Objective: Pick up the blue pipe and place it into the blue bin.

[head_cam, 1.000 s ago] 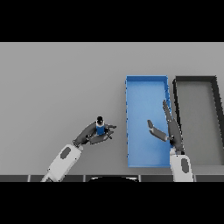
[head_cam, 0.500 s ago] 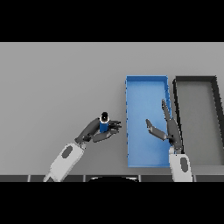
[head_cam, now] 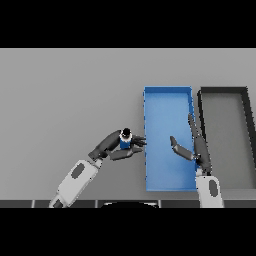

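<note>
Left of the blue bin (head_cam: 167, 100), left hand (head_cam: 114, 146) wrapped round the blue pipe (head_cam: 125, 141), fingers and thumb curled on it. Pipe held upright, dark top end facing up, blue body mostly covered by the hand. Pipe just beside the bin's left wall, outside it, not yet over the blue floor. Fingertips of that hand reaching to the bin's left edge, touching or overlapping cannot tell. Left arm coming in from lower left, white and grey forearm angled up toward the bin.

Over the bin's right half, right hand (head_cam: 196, 147) spread wide, fingers straight and pointing up along the bin's right wall, thumb stuck out to the left over the blue floor. Holding nothing. Right arm rising from the lower edge, near the bin's lower right corner.

Bin long and narrow, set lengthwise away from the robot, nothing lying inside. Just right of it, a dark bin (head_cam: 227, 130) of like shape, side by side, with a narrow gap between them. Both resting on the grey table (head_cam: 65, 95).
</note>
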You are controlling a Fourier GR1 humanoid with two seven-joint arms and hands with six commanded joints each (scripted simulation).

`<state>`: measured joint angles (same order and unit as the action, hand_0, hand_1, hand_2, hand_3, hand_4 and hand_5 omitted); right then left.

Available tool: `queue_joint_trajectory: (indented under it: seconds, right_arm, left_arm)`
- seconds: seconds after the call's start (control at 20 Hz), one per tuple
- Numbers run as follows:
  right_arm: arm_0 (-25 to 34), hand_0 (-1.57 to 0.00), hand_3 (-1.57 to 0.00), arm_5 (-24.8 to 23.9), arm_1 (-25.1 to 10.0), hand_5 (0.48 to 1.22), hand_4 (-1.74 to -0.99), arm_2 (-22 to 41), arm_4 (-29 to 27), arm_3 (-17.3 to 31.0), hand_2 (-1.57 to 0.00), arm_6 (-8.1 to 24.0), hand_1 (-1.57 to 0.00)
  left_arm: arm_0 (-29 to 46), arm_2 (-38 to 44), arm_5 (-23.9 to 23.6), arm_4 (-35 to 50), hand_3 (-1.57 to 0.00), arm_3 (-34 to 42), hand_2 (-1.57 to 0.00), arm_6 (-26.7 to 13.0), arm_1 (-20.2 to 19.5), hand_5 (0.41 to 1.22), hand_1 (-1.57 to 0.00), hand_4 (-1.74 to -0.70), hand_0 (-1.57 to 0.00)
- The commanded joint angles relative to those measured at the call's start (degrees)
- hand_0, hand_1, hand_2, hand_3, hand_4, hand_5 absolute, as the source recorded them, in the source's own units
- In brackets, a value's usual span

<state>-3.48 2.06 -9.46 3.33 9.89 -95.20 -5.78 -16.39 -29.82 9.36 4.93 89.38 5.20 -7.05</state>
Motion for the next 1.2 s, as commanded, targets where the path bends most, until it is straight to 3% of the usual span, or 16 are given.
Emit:
queue_joint_trajectory:
  seconds: [0.0, 0.2, 0.3, 0.45, 0.55, 0.7, 0.85, 0.95, 1.05, 1.15]
  right_arm:
    - [0.0, 0.00, 0.00, -0.1, 0.1, 0.643, -1.151, 0.2, 0.2, 0.1, 0.00, 0.0, 0.00]
    - [-4.2, 0.00, 0.00, -3.2, 2.3, 0.643, -1.138, 1.4, 2.7, -2.9, 0.00, -0.3, 0.00]
    - [-7.0, 0.00, 0.00, -5.2, 3.7, 0.643, -1.188, 1.9, 4.1, -5.4, 0.00, 0.2, 0.00]
    - [-8.2, 0.00, 0.00, -5.8, 4.6, 0.642, -1.187, 2.4, 4.5, -7.3, -0.02, 0.2, 0.00]
    - [-8.2, 0.00, 0.00, -0.1, 4.4, 0.641, -1.198, 1.7, -4.4, -10.4, -0.07, -2.8, -0.01]
    - [-5.6, 0.00, 0.00, 9.2, -0.3, 0.607, -1.215, 1.7, -15.7, -15.4, -0.12, 4.4, -0.03]
    - [0.9, 0.00, 0.00, 14.0, -4.8, 0.577, -1.237, 2.3, -23.6, -19.3, -0.11, 12.2, -0.01]
    - [5.3, 0.00, 0.00, 15.1, -5.8, 0.560, -1.255, 4.0, -25.2, -20.1, -0.10, 16.5, -0.01]
    - [8.6, 0.00, 0.00, 16.6, -7.9, 0.558, -1.270, 5.6, -25.1, -21.5, -0.09, 19.0, -0.01]
    - [11.6, 0.00, 0.00, 17.7, -7.7, 0.558, -1.291, 8.4, -24.3, -21.9, -0.07, 21.4, 0.00]
  left_arm:
    - [0.3, -0.2, 0.3, -0.4, -1.57, 0.1, -1.57, -0.3, 0.0, 1.220, -1.57, -1.47, -1.57]
    - [0.2, 0.3, 0.6, -1.6, -1.57, -1.4, -1.57, -1.1, 1.4, 1.220, -1.57, -1.47, -1.57]
    - [0.7, 0.7, 1.2, -1.8, -1.57, -0.6, -1.57, -0.3, 0.9, 1.220, -1.57, -1.47, -1.57]
    - [0.1, 1.3, 1.9, -2.4, -1.57, -1.4, -1.57, -0.4, 1.6, 1.220, -1.57, -1.47, -1.57]
    - [1.0, 0.7, 2.2, -3.2, -1.57, -1.0, -1.57, -0.4, 2.2, 1.221, -1.57, -1.47, -1.57]
    - [0.5, 1.6, 3.3, -2.6, -1.57, -0.4, -1.57, -1.2, 2.6, 1.221, -1.57, -1.47, -1.57]
    - [0.8, 1.7, 3.3, -3.4, -1.57, 0.2, -1.57, -2.4, 3.4, 1.221, -1.57, -1.47, -1.57]
    - [1.1, 2.0, 3.9, -3.9, -1.57, -0.1, -1.57, -2.3, 3.5, 1.221, -1.57, -1.47, -1.57]
    - [1.5, 2.2, 4.4, -4.6, -1.57, 0.0, -1.57, -1.6, 3.3, 1.221, -1.57, -1.47, -1.57]
    - [1.2, 3.1, 4.8, -4.7, -1.57, 0.2, -1.57, -2.0, 3.2, 1.221, -1.57, -1.47, -1.57]
